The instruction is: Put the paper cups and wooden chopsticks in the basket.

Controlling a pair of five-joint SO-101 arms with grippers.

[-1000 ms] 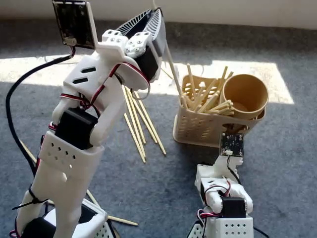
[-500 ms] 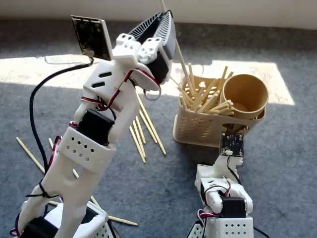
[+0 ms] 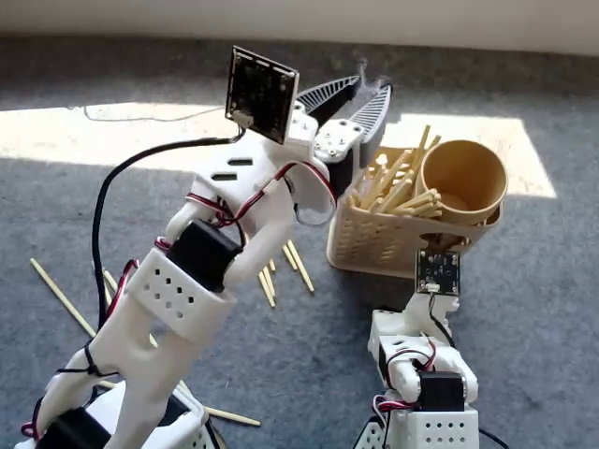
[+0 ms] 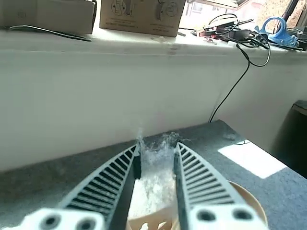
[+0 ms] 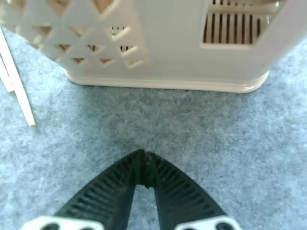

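Wooden chopsticks (image 3: 393, 192) stand bundled at slanting angles in the left part of a tan lattice basket (image 3: 374, 245). A paper cup (image 3: 463, 178) sits upright, mouth up, in the basket's right end, and a few sticks from the bundle lean against its rim. The basket rests on a tabletop (image 3: 543, 309) covered in gray carpet. Several loose chopsticks (image 3: 281, 271) lie on the carpet just left of the basket, partly hidden under the left arm. A single stick (image 3: 61, 295) lies well apart toward the left edge, and another stick (image 3: 231, 415) lies by the left arm's base.

The left gripper (image 3: 360, 94) hangs above the basket's left end, over the bundle. Its jaws are parted to a moderate gap, with nothing clamped between them. A pale blur sits at their tips and cannot be made out. Beyond them the left wrist view shows a white wall whose ledge carries cardboard boxes (image 4: 141, 12) and cables (image 4: 230, 36).

The right gripper (image 5: 144, 168) sits low over the carpet, pointing at the basket's near wall, close to it but apart. Its jaws are closed tip to tip on nothing. From above, the right arm's camera board (image 3: 438, 271) sits just before that wall.
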